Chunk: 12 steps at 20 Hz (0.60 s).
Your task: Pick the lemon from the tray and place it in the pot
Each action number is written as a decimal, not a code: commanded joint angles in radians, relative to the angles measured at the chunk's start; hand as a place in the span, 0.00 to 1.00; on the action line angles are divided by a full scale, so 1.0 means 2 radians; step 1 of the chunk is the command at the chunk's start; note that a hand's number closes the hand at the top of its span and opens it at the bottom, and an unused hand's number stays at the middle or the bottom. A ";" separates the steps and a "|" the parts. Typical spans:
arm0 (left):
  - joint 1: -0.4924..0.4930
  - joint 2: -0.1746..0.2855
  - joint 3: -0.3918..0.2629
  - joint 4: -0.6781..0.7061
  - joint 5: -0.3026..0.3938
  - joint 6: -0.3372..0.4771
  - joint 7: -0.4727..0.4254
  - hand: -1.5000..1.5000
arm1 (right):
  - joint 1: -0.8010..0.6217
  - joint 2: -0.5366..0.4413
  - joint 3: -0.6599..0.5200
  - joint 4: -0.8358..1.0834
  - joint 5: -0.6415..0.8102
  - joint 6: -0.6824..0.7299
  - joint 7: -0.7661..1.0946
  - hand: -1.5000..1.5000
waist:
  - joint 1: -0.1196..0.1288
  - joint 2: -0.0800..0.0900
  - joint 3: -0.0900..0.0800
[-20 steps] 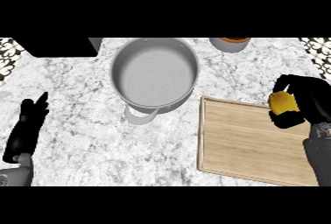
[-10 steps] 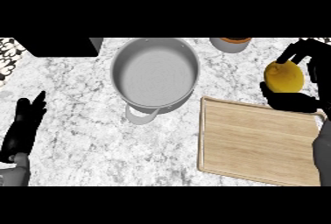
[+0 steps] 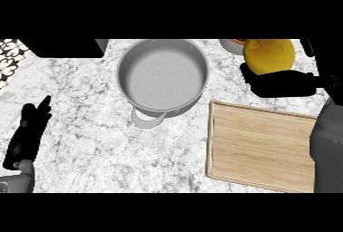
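- Since the earlier frames, the lemon [image 3: 269, 55] had moved farther from the tray [image 3: 258, 149] and travelled to the far right with the right hand [image 3: 285, 84]. It also showed larger in the view.
- Right hand: grasping the lemon, with its black palm on the near side of the fruit.
- Lemon: held up at the far right. It was to the right of the pot [image 3: 162, 77], apart from its rim, and beyond the tray's far edge.
- Pot: standing on the marble counter [image 3: 94, 149] at far centre, with one handle [image 3: 149, 120] pointing to the near side.
- Tray: lying flat at the near right, just beside the pot's handle. The grey right forearm [image 3: 328, 149] overlapped its right edge.
- Left hand [image 3: 30, 131]: released, fingers straight, resting at the near left, well apart from the pot.
- A brown-rimmed vessel [image 3: 234, 42] stood at the far edge, partly hidden by the lemon.
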 commanded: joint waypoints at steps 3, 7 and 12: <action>-0.003 -0.006 0.002 0.021 -0.008 0.005 -0.026 0.50 | -0.097 0.060 0.031 0.101 0.016 -0.001 0.055 1.00 | 0.003 0.002 0.000; -0.017 -0.004 -0.003 -0.003 -0.009 -0.002 0.008 0.50 | -0.163 0.080 0.018 0.209 0.026 -0.021 0.061 1.00 | 0.005 0.002 0.000; -0.016 -0.007 -0.002 -0.009 -0.002 -0.009 0.017 0.50 | -0.155 0.107 0.031 0.301 0.024 -0.071 0.028 1.00 | 0.004 0.002 0.000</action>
